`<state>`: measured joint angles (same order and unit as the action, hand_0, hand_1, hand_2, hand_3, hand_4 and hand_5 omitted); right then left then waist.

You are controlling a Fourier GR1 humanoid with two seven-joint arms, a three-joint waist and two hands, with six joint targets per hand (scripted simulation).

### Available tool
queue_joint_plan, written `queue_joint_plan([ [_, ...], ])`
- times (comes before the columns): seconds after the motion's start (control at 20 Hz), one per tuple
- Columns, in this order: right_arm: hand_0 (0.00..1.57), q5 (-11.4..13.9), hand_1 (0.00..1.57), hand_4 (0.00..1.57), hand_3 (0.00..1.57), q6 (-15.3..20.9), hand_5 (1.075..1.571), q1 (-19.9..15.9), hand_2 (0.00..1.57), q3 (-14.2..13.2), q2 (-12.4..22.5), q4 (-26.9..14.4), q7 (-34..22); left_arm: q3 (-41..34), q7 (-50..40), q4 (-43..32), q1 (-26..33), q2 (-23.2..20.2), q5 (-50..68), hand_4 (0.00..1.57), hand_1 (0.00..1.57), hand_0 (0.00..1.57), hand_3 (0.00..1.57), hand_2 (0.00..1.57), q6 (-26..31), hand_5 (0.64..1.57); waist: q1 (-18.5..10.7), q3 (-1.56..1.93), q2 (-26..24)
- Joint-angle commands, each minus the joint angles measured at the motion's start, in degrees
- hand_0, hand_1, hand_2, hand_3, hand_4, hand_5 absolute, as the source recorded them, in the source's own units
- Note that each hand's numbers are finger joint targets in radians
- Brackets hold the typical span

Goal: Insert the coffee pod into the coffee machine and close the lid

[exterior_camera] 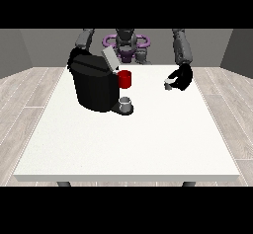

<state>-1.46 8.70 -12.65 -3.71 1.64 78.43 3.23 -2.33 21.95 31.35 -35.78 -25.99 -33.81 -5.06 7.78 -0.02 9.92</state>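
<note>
Coffee pod, small, round and grey-white (169, 84), sits in the black hand at the view's right (181, 78), up above the far right part of the big white counter (128, 139). That hand's fingers are curled round the pod. Its grey arm comes straight down from the shoulder.

Nearest on the counter is a small grey cup (126, 103). It stands on the low tray at the front of the big black coffee machine (94, 85). The machine stands on the far left part of the counter, well apart from the pod. Its flat grey lid (110, 59) is tilted up and open. A red round part (125, 79) shows at the machine's right side, just under the lid.

Farther back, the hand at the view's left (74, 56) is just behind the machine's top. The machine hides most of it, so I cannot tell how its fingers lie.
</note>
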Motion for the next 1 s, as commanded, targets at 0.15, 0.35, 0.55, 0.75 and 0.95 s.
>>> queue_joint_plan([
  [0.15,0.0,-0.2,0.0,0.47,0.0,-1.5,1.571,0.5,0.0,0.3,0.4,-2.9,-0.1,1.0,-2.1,3.4,-5.4,1.1,-0.3,0.59,1.34,1.34,1.36,1.4,5.2,1.571,0.4,0.03,-4.2],
  [0.35,0.0,0.5,0.0,0.46,0.0,0.2,1.571,0.1,0.0,-0.2,-0.4,-6.7,1.3,1.6,-4.3,6.4,-9.2,0.7,0.2,0.53,1.26,1.26,1.3,1.32,11.8,1.571,-1.5,0.05,-6.3],
  [0.55,0.0,-1.1,0.0,0.49,0.0,-1.8,1.571,0.2,0.0,-0.7,-0.6,-7.3,4.5,1.2,-5.3,8.0,-12.8,-0.1,0.2,0.56,1.25,1.25,1.29,1.33,13.8,1.571,0.0,0.06,-5.3],
  [0.75,0.0,0.0,0.0,0.5,0.0,-1.1,1.571,-0.5,0.0,1.4,-1.4,-5.7,2.0,0.0,-7.8,7.9,-14.8,0.6,-0.3,0.55,1.27,1.27,1.29,1.34,12.6,1.571,2.0,0.03,-4.4],
  [0.95,0.0,-2.6,0.0,0.52,0.0,-3.5,1.571,-3.9,0.0,-2.1,1.4,-6.5,4.5,-1.1,-9.7,8.8,-18.3,1.9,0.0,0.54,1.25,1.25,1.28,1.33,11.5,1.571,2.8,0.05,-0.7],
])
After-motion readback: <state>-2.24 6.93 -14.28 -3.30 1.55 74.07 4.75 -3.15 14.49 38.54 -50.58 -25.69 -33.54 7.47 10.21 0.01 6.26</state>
